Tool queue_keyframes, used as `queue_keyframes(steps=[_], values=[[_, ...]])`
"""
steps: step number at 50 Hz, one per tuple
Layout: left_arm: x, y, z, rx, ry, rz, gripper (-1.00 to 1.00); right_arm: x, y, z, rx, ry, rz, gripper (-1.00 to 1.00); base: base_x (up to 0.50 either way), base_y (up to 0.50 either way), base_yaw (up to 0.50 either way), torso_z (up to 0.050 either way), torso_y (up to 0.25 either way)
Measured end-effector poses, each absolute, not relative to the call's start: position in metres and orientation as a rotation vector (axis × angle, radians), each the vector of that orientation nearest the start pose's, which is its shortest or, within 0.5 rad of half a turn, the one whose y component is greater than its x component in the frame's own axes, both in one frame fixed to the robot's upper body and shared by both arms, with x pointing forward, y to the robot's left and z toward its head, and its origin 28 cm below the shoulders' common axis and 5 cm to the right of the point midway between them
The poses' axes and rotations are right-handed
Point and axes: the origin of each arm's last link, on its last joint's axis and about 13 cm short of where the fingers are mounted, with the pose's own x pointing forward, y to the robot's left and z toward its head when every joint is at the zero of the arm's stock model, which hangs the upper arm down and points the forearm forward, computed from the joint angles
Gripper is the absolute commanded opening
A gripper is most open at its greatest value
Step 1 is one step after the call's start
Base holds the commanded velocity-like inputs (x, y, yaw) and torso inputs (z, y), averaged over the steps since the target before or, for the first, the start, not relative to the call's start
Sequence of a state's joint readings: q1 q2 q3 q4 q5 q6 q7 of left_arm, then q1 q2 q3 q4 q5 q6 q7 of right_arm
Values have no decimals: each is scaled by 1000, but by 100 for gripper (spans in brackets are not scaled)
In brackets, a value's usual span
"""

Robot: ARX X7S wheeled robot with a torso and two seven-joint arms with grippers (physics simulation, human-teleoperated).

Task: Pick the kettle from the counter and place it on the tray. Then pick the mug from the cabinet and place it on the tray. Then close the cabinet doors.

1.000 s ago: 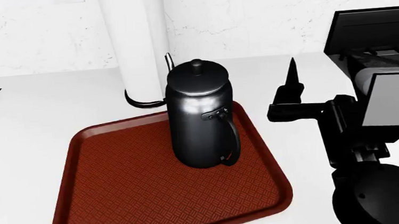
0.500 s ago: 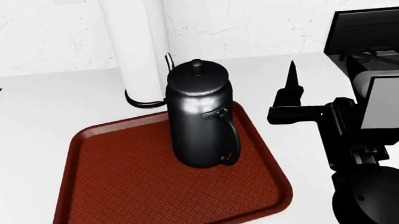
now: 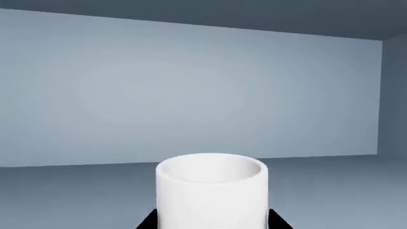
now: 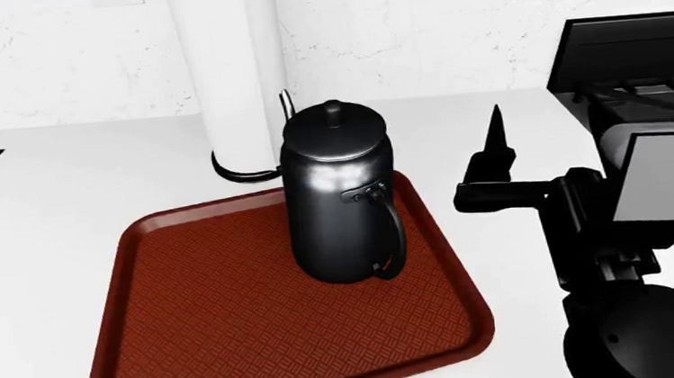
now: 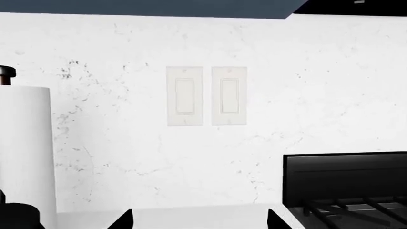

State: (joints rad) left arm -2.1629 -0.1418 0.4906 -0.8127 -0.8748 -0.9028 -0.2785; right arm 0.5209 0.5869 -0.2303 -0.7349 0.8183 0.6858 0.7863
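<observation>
Right arm sits at the right edge of the head view, forearm and wrist stacked from lower right up to mid-right. Right gripper [image 4: 498,154] points up and away from the body, one slim finger [image 4: 497,127] standing upright; jaw gap can't be judged. Left gripper: only dark fingertips [image 3: 147,222] show at the bottom of its wrist view, spread apart.

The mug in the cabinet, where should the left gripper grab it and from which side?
Grip the mug across its plain round wall, coming in level from the open cabinet front, where the left gripper already faces it. It stands upright; no handle shows on this side to hook.
</observation>
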Motion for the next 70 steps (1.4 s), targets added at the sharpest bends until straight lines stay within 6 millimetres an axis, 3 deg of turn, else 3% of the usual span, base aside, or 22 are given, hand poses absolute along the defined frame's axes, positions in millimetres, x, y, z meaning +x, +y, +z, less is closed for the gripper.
queue_keyframes(steps=[21,40,56,70], values=[[308,181,537,-79,-315,-216,-100,220,-112,212,-7,-281,-82,100,1,-1,-2,0,-4],[291,182,538,-80,-368,-249,-100,218,-112,212,-11,-281,-83,100,0,0,0,0,0],[246,195,543,-59,-452,-238,-100,221,-110,210,-18,-276,-77,100,0,0,0,0,0],[201,210,533,-36,-490,-215,-100,222,-109,209,-37,-278,-70,100,0,0,0,0,0]])
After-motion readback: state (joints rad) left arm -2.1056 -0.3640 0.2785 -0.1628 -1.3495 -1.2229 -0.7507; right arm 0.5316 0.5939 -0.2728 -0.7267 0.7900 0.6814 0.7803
